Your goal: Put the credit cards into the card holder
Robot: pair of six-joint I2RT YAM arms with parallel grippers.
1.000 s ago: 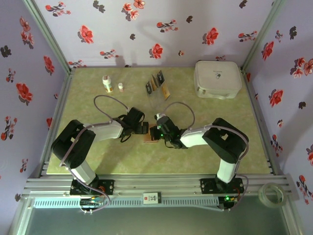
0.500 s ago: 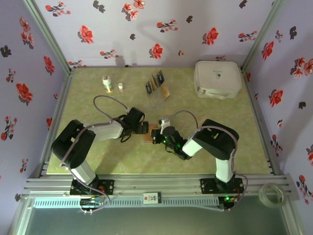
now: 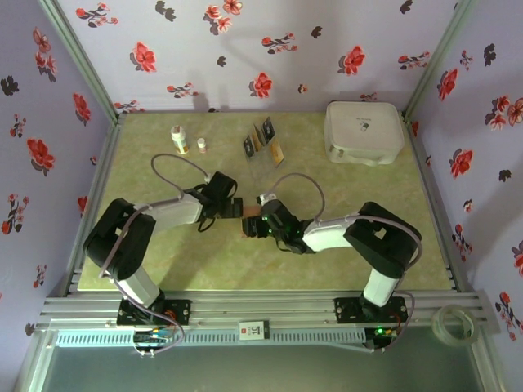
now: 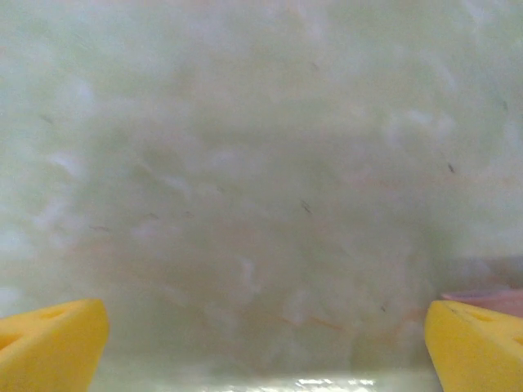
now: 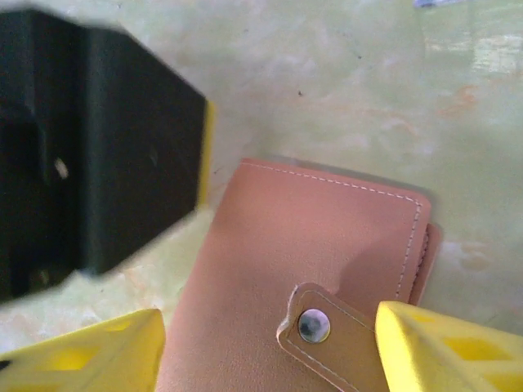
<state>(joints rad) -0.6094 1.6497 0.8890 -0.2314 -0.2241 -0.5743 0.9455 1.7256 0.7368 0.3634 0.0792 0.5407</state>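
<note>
- Brown card holder point(image 3: 246, 233) lies mid-surface point(image 3: 343, 184), mostly hidden between left end effector point(image 3: 236, 209) and right end effector point(image 3: 252, 226); heading unreadable. Dark credit cards point(image 3: 263, 137) stand far back.
- Yellow fingers point(image 4: 49, 343) of left end effector point(image 4: 265, 347) spread wide over the blurred surface.
- Brown card holder point(image 5: 319, 245) lies flat, snap tab point(image 5: 315, 325) up, stitched edge farthest, slightly skewed; near part cut off. Right end effector point(image 5: 265, 351) fingers are apart, straddling it.

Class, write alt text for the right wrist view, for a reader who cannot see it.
A reddish-brown card holder lies on the pale green table, snap tab up, under the yellow fingers of the open right end effector. A blurred black housing sits upper left.
</note>
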